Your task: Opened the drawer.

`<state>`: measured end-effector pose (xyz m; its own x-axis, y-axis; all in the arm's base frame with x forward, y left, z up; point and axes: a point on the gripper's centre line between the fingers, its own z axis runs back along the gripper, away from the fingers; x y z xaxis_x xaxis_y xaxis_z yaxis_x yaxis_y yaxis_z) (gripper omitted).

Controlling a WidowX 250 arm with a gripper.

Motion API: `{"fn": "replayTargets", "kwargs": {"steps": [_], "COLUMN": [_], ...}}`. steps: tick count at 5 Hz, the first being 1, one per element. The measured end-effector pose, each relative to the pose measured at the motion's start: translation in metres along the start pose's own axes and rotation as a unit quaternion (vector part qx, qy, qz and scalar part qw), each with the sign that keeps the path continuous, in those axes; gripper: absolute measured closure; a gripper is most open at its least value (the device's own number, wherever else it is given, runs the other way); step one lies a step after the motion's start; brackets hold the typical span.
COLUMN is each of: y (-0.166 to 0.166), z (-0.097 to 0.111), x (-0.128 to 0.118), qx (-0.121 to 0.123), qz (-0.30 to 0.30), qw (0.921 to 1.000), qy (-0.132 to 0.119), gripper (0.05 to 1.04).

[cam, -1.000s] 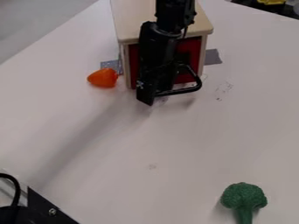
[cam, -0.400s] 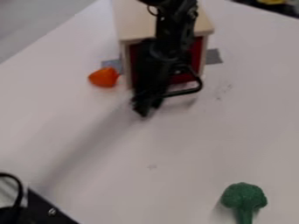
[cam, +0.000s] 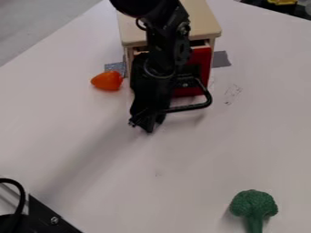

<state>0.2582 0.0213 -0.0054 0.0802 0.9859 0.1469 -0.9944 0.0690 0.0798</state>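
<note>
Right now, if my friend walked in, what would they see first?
Probably the big black robot arm, hanging down from the top in front of the wooden cabinet and its bright red drawer, which is partly open. Then the orange toy left of the cabinet, and the green toy broccoli at bottom right.

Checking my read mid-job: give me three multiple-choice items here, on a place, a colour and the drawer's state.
1. Where is the toy broccoli?
A) view's upper left
B) view's lower right
C) view's centre

2. What colour is the drawer's front?
A) red
B) blue
C) white

3. How does the drawer stand?
A) fully shut
B) lying loose on the table
C) partly out of the cabinet

1 B: it lies near that corner.
2 A: red shows beside the arm.
3 C: its front stands forward of the cabinet, with a gap behind.
</note>
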Motion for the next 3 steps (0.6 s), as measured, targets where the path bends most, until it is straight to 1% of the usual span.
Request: {"fn": "replayTargets", "kwargs": {"steps": [1, 2, 3], "y": [0.014, 0.031, 0.043], "z": [0.000, 0.004, 0.004], "x": [-0.012, -0.025, -0.033], "qx": [-0.002, 0.010, 0.014], "qz": [-0.008, -0.021, -0.034], "qw": [0.9999, 0.9995, 0.9991], "qy": [0.010, 0.020, 0.022], "gripper": [0.724, 0.724, 0.725]}}
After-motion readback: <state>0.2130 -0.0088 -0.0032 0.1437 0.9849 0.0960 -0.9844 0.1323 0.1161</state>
